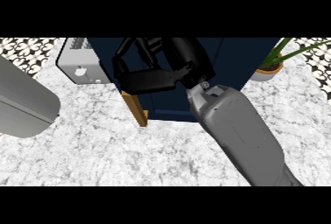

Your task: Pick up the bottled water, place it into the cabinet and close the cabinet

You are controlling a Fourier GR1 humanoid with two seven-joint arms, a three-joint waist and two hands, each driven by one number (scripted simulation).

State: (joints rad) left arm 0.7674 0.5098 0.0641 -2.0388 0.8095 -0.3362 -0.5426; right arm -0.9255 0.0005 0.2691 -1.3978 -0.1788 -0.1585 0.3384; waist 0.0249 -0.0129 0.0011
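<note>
Marble counter, right hand raised at navy cabinet, fingers spread

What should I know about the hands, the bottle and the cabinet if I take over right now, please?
Right hand: reached up to the cabinet, in front of its door near the handle, fingers bent, holding nothing.
Left hand: out of view; only its forearm shows at the left edge.
Bottle: not visible on the counter; possibly already inside, cannot confirm.
Door looks nearly shut but a wooden edge shows.
Left: finish closing, check the bottle.
</note>
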